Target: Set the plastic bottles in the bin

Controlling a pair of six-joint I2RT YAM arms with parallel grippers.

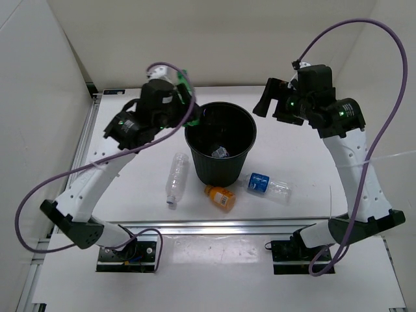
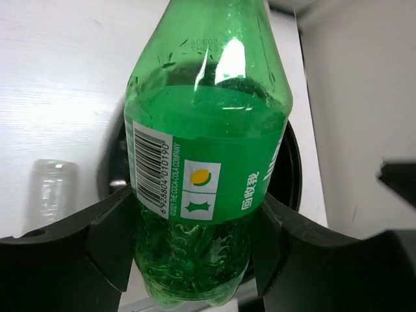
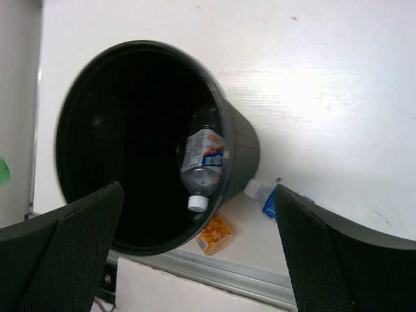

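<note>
1. Left claw [image 2: 193, 246] is clamping the green bottle [image 2: 208, 117] low on its body, with a matte black finger [image 2: 107, 244] pressing each side. The plastic is glossy and see-through, the base is ribbed, and a green label with a white barcode strip is wrapping the middle.
2. This claw is holding the bottle up at the left rim of the bin [image 1: 220, 170]. A dark arc of that rim is showing behind the bottle in the left wrist view.
3. Right claw [image 3: 201, 260] is hanging spread wide with nothing in it, above the table [image 1: 305, 146] by the bin's far right side. Its finger pads are showing a fine mesh texture.
4. The bin is round, black, tapered and finely ribbed, and is standing upright mid-table.
5. The small bottle [image 3: 201, 159], clear with a white label and a white cap, is lying inside the bin against its wall.
6. The long bottle [image 1: 176, 179], clear and ridged, is lying on the table just left of the bin.
7. The orange bottle [image 1: 221, 197], short and stubby, is lying just in front of the bin.
8. The blue-label bottle [image 1: 268, 185], clear, is lying on its side at the bin's near right.
</note>
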